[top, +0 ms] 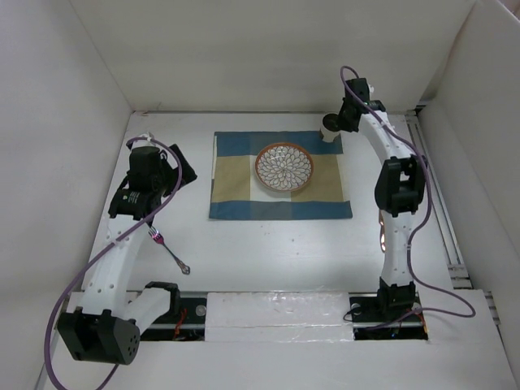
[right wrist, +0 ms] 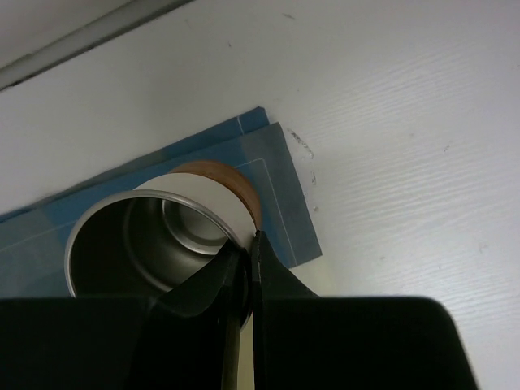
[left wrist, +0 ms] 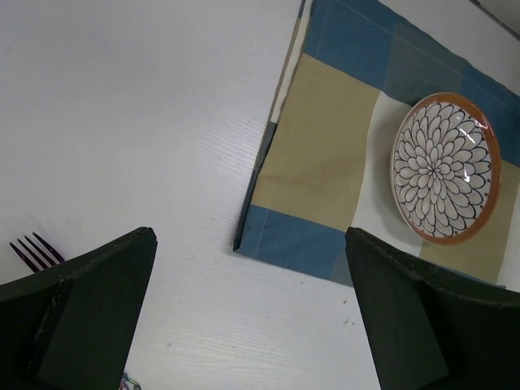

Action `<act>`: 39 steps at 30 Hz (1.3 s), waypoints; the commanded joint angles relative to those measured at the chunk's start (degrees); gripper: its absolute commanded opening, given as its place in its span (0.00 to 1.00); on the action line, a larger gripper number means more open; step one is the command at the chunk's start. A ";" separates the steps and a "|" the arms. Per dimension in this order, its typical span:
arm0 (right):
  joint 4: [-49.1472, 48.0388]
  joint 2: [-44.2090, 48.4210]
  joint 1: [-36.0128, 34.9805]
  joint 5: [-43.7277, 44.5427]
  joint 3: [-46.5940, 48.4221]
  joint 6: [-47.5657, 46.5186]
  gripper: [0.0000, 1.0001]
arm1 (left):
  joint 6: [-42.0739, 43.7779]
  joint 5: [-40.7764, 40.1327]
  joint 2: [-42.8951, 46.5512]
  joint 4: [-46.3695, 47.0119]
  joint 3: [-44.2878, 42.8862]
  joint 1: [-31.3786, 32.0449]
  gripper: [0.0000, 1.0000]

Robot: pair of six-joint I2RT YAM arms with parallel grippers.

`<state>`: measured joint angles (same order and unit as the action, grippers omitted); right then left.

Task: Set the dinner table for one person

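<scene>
Your right gripper [right wrist: 249,244] is clamped on the rim of the cup [right wrist: 154,236], one finger inside and one outside. The cup is upright at the far right corner of the checked mat [top: 236,203], and the plate [top: 284,166] is mid-mat. Your left gripper [left wrist: 250,236] is spread wide and holds nothing, over the dinner table [top: 268,252] just left of the mat, with the fork [top: 168,249] lying on the table nearer you.
</scene>
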<state>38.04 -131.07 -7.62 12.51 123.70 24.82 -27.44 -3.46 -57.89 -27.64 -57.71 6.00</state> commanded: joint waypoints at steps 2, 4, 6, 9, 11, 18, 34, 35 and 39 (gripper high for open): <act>4.31 -3.41 -0.11 3.03 6.55 -0.38 0.00 | 0.90 0.92 1.90 2.06 0.67 0.06 1.00; 4.32 -4.20 -0.12 3.04 6.55 -0.38 0.00 | 0.90 0.92 2.42 2.06 0.67 0.06 1.00; 4.32 -4.20 -0.12 2.52 6.55 -0.38 0.00 | 0.90 0.92 2.43 2.06 0.67 0.06 1.00; 3.27 -4.20 -0.12 0.25 6.03 -0.38 0.03 | 0.90 0.92 2.43 2.06 0.67 0.06 1.00; 2.57 -4.20 -0.12 -0.56 4.80 -0.38 0.04 | 0.90 0.92 2.43 2.06 0.67 0.06 1.00; 0.54 -1.03 0.41 -3.72 2.78 -0.38 0.09 | 0.90 0.92 2.43 2.06 0.67 0.06 1.00; 2.64 10.99 0.94 4.96 -2.75 -3.10 1.00 | -0.59 -4.00 2.43 0.83 0.15 0.06 1.00; 3.17 14.23 0.94 6.54 -4.33 -3.11 1.00 | -1.90 -6.09 2.43 0.05 0.14 0.06 1.00; -1.01 25.31 2.25 2.30 -20.56 -6.44 1.00 | -5.85 -12.94 2.43 -1.88 0.14 0.06 1.00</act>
<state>39.62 -113.67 -6.85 16.16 111.48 21.69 -29.80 -9.41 -56.71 -27.81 -57.43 6.00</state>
